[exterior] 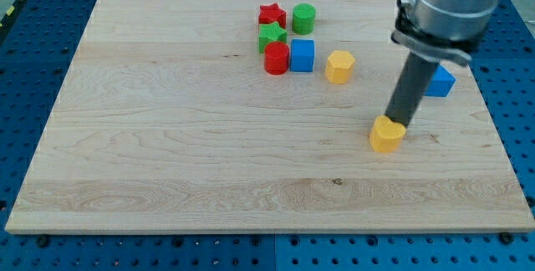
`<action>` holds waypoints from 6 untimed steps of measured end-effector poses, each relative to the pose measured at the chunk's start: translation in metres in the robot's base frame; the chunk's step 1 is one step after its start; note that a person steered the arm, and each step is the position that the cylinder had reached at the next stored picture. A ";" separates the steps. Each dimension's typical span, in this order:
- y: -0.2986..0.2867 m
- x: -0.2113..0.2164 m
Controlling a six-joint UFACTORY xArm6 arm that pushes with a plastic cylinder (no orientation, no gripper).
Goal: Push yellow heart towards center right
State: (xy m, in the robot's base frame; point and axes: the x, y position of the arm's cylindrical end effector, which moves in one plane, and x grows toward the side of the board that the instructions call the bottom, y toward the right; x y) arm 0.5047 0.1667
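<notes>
The yellow heart (386,134) lies on the wooden board (167,162) toward the view's right, a little below mid-height, well apart from the other blocks. The tip (396,122) of the dark rod stands at the heart's one o'clock edge, touching it or just beside it; the exact contact cannot be made out. The rod carries no jaws, so there is nothing to spread or press together: it is a single straight shaft. At about eleven o'clock from the heart sits a yellow hexagon-like block (338,67). Farther along at ten o'clock is a tight cluster: blue cube (302,55), red cylinder (277,58), green star (272,35), red star (272,15) and green cylinder (303,18). A second blue block (440,81) shows at two o'clock from the heart, partly hidden behind the rod.
</notes>
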 end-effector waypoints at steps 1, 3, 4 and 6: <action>-0.002 0.028; -0.107 -0.005; -0.163 -0.007; -0.118 0.038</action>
